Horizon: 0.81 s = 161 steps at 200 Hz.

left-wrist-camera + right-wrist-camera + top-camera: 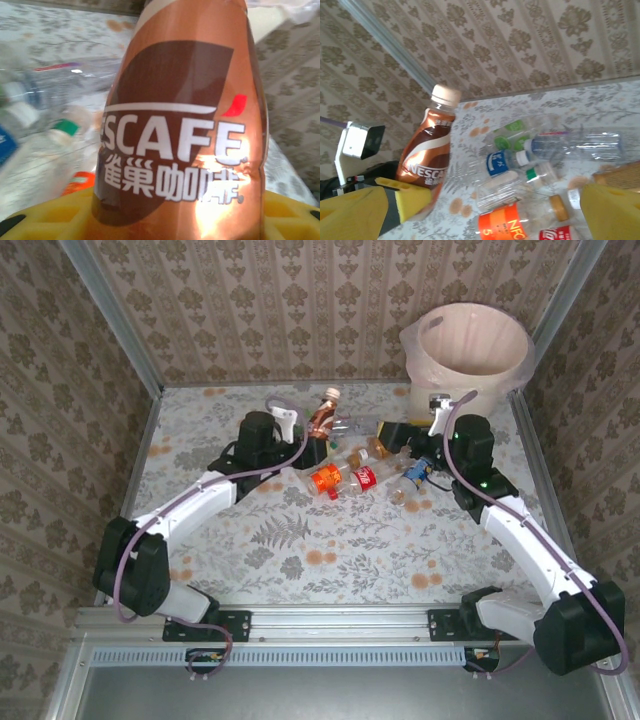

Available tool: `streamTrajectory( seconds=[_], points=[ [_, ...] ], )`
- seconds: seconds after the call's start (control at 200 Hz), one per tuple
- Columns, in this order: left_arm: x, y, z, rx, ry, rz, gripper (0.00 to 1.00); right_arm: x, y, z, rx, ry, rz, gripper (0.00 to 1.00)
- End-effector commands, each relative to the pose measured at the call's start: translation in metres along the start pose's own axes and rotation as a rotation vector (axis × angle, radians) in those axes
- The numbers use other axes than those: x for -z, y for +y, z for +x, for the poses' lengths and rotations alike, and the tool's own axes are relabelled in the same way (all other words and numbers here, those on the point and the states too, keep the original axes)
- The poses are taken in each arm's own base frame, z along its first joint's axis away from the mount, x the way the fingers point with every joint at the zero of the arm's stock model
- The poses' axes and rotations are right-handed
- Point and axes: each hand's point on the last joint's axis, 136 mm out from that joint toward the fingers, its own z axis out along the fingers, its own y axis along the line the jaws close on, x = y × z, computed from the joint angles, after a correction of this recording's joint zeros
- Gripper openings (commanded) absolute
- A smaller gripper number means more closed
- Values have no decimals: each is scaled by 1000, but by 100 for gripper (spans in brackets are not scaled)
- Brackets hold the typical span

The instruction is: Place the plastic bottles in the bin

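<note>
My left gripper [314, 446] is shut on a brown Nescafe bottle [323, 415] with a cream cap and holds it upright; its label [185, 125] crowds the left wrist view, with yellow pads [42, 220] at the bottom. The same bottle [426, 155] stands at the left of the right wrist view. My right gripper [392, 433] is open over the pile, nothing between its yellow fingers [612, 210]. Under it lie an orange-labelled bottle [509, 226], a red-labelled one [559, 234], a blue-labelled one [499, 163] and a long clear one [580, 145]. The bin [475, 350] stands at the back right.
Patterned walls close in the table on three sides, with metal posts at the back corners. Several more crushed bottles lie between the two grippers [360, 478]. The floral tabletop [330, 560] in front of the pile is bare. The left wrist camera [360, 142] sits beside the held bottle.
</note>
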Motion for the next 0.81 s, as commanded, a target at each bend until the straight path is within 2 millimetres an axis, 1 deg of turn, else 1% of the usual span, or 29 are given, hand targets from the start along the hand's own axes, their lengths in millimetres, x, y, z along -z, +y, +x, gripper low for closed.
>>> streamTrajectory(
  seconds=[0.0,0.06,0.135,0.24,0.39,0.43,0.585,0.72,0.8],
  points=[
    [-4,-37,-12,4,-40,168,48,-3,22,-3,-18,-15,-124,100],
    [-7,-47,-13,-3,-38,207,48,-4,27,-4,-21,-16,-153,100],
    [-10,-59,-11,-15,-25,246,48,-7,27,-6,-40,-19,-158,100],
    [-13,-71,-8,-28,-6,290,48,-11,31,-8,-52,-15,-188,100],
    [-15,-85,-9,-38,-21,346,48,-18,37,-19,-83,-36,-221,100],
    [-13,-93,-7,-47,-9,382,48,-21,38,-21,-93,-35,-227,100],
    [-15,-98,-6,-46,-9,400,48,-32,38,-21,-116,-13,-241,100],
    [-16,-103,-6,-51,-1,423,48,-38,58,-20,-116,39,-340,100],
    [-17,-105,-6,-59,-1,432,48,-42,60,-19,-120,45,-339,92]
  ],
)
